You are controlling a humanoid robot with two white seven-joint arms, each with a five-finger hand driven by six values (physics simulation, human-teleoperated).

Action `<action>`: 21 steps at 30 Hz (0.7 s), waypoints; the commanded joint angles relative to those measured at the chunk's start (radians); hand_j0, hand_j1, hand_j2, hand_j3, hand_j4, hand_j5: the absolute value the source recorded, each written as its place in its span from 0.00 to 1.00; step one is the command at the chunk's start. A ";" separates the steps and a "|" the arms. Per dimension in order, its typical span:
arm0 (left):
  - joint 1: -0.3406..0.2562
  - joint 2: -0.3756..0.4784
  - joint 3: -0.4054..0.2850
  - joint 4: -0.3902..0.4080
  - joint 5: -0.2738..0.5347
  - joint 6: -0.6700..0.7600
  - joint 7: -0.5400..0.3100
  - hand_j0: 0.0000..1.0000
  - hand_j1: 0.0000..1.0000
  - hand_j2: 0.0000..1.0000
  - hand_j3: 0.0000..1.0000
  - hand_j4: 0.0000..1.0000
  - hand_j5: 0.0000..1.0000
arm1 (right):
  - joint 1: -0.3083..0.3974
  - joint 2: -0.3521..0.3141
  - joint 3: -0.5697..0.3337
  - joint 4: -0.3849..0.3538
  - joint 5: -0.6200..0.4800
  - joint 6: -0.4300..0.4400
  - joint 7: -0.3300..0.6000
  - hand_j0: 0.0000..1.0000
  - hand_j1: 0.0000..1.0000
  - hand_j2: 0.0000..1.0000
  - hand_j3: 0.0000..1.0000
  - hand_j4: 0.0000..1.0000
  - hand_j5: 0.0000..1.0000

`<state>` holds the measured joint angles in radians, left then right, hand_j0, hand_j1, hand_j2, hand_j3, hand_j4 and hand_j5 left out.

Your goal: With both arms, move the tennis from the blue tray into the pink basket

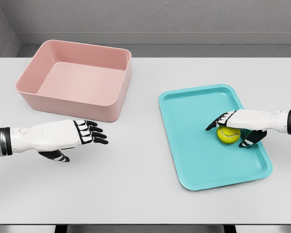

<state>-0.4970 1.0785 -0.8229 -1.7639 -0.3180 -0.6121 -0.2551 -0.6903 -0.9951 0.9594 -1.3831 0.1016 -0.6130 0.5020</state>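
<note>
A yellow-green tennis ball point(228, 135) lies on the blue tray point(194, 121) at the right of the table. My right hand point(234, 130) reaches in from the right edge and sits over the ball, fingers arched above it and thumb beside it; whether they press on the ball is unclear. The pink basket point(76, 80) stands at the back left, with nothing inside. My left hand point(89, 133) hovers in front of the basket, over the table, fingers stretched out and holding nothing.
The white table point(136, 184) stretches between basket and tray, with a gap between them. A grey wall point(160, 19) rises behind the table's far edge.
</note>
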 commanded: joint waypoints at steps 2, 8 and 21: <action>-0.002 0.001 0.001 0.000 0.007 0.001 0.000 1.00 1.00 1.00 1.00 1.00 1.00 | 0.000 0.001 0.001 0.006 -0.006 0.002 0.001 0.86 0.86 0.86 0.86 0.86 0.86; -0.002 0.001 -0.001 0.000 0.005 0.001 0.000 1.00 1.00 1.00 1.00 1.00 1.00 | 0.000 0.003 0.002 0.009 -0.006 0.002 0.001 0.75 0.75 0.75 0.75 0.75 0.75; -0.002 0.001 -0.001 0.000 0.005 0.001 0.000 1.00 1.00 1.00 1.00 1.00 1.00 | -0.002 0.012 0.007 0.007 -0.010 0.002 0.000 0.61 0.61 0.61 0.61 0.61 0.61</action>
<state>-0.4986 1.0790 -0.8235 -1.7639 -0.3195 -0.6121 -0.2551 -0.6949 -0.9820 0.9663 -1.3758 0.0996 -0.6128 0.5019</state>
